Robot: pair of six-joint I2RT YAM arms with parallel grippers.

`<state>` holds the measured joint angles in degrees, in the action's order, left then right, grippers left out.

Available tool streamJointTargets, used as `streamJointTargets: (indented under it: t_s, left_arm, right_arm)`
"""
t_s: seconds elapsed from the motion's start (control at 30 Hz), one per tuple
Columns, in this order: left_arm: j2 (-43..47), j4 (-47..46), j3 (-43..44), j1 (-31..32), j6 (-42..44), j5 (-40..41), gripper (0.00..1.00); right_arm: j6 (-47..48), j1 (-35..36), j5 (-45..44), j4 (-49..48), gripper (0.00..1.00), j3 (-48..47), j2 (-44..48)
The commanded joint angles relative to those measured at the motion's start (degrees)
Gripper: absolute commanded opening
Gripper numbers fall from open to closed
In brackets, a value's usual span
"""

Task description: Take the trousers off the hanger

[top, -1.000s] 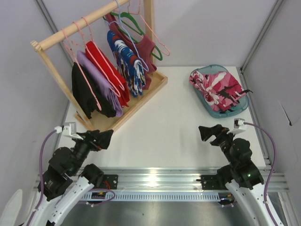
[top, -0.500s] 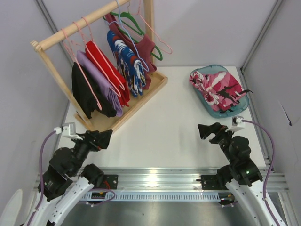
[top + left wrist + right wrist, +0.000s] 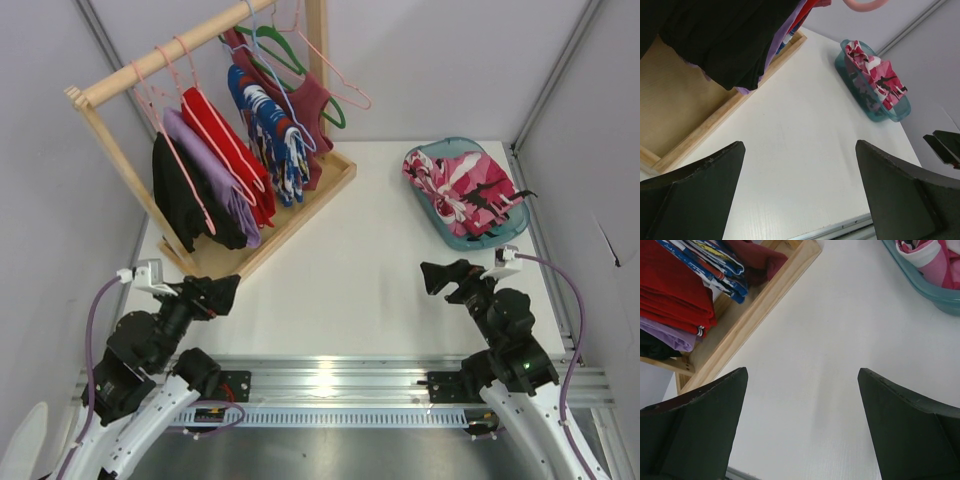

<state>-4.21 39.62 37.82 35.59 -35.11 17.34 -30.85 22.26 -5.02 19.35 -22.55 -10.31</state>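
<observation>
On your left, the left gripper (image 3: 217, 292) hangs high over the near corner of the table (image 3: 350, 270), fingers spread wide with nothing between them; its wrist view shows only bare white surface in the gap.

Just beyond it is the wooden rack (image 3: 170, 57), and it's crowded. Reading along the rail you've got a black garment (image 3: 180, 200), a lilac garment (image 3: 215, 180), a plain red garment (image 3: 225, 150), a blue-white-red patterned garment (image 3: 270, 130), then a dark red garment (image 3: 312, 108) under a green hanger (image 3: 290, 65). At the rail's right end the hanger (image 3: 358, 93), thin and pale pink, hangs bare.

Now across to your right: there are the trousers (image 3: 465, 185), off the hanger and well apart from the rack. They're bright pink, patched with red, white and black, bunched in soft folds with a dark strap poking out at the right side. They lie in the teal basket (image 3: 447, 236) at the far right of the table and fill most of it; nothing else shows in there.

Nearer to you, the right gripper (image 3: 440, 278) sits just short of that basket, its fingers parted fully too, nothing held, plain table showing between them.
</observation>
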Motion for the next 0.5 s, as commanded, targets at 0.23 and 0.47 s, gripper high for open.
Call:
streamJointTargets:
  t_s: [0.23, 0.47]
  left_arm:
    - [-1.15, -1.38, -0.30, -0.26, -0.31, -0.38, 0.99]
    - [-1.24, -1.47, -0.38, -0.26, -0.31, -0.47, 1.00]
  right_arm:
    - [1.23, 0.15, 1.24, -3.18, 0.99, -2.42, -1.30]
    - [1.14, 0.15, 0.45, -2.83, 0.99, -2.24, -0.86]
